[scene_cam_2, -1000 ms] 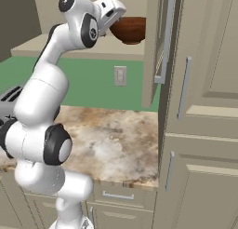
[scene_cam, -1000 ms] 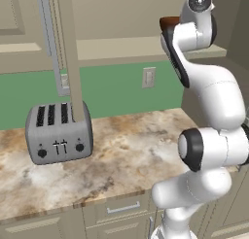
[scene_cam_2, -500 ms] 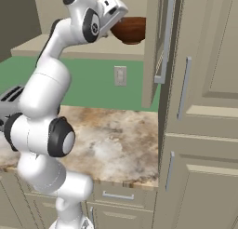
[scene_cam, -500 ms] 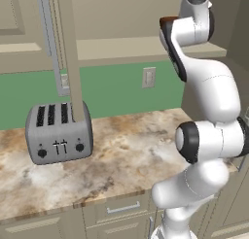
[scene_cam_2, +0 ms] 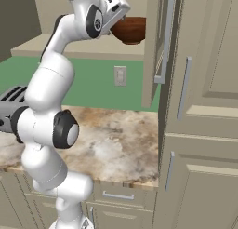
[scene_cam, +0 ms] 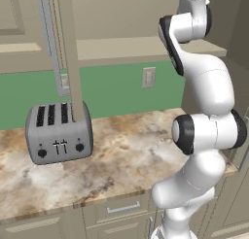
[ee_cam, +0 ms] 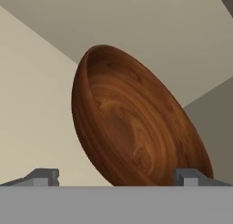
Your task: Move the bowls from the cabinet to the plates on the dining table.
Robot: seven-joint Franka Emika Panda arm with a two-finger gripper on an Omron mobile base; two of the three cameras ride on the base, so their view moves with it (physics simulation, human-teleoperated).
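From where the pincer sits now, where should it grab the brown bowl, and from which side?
Take the brown bowl by its rim, one finger inside and one outside the wall. In the hand view its open mouth faces the open pincer, and the body looks wider than the gap between the fingertips, so spanning it seems unlikely. The nearest rim edge, straight ahead, is probably best.

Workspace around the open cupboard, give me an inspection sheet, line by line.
Surface: mottled stone worktop over drawers.
Job's things: reddish-brown bowl in the open cabinet; hand view shows its inside.
Clutter: grey toaster on the worktop.
Grippers: gripper open, fingertips wide apart before the bowl, not gripping.
Cables: nothing seen.
Surroundings: green wall with outlet; tall beige unit to the right.
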